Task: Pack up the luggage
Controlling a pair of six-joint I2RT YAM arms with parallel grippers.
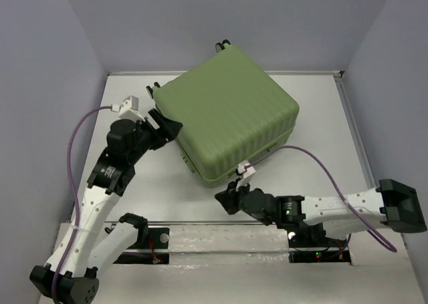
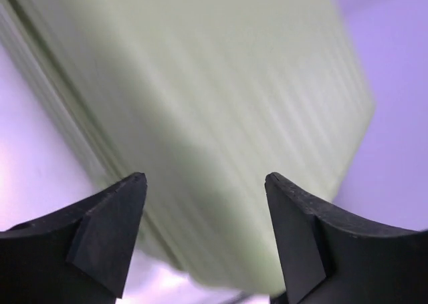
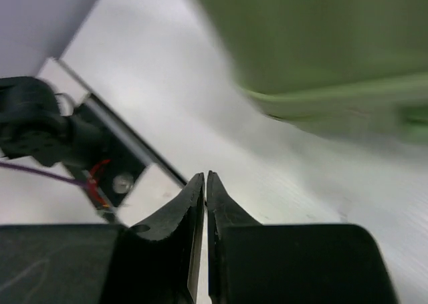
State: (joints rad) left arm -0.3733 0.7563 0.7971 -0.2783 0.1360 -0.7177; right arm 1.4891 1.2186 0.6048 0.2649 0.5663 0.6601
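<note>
Luggage, the large light-green ribbed hard-shell suitcase (image 1: 231, 120), lay shut at the far middle of the white worktop (image 1: 321, 117), so packing looked nearly done, though whether it was fastened could not be told. The left gripper (image 1: 167, 127) gaped empty beside its left corner. The right gripper (image 1: 224, 198) was pinched closed on nothing near its front edge.

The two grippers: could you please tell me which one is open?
The left gripper: its fingers stand wide apart facing the luggage, while the right gripper has its fingers pressed together, empty.

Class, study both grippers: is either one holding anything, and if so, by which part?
Nothing is held. The left gripper stands open facing the luggage; the right gripper is shut on nothing.
</note>
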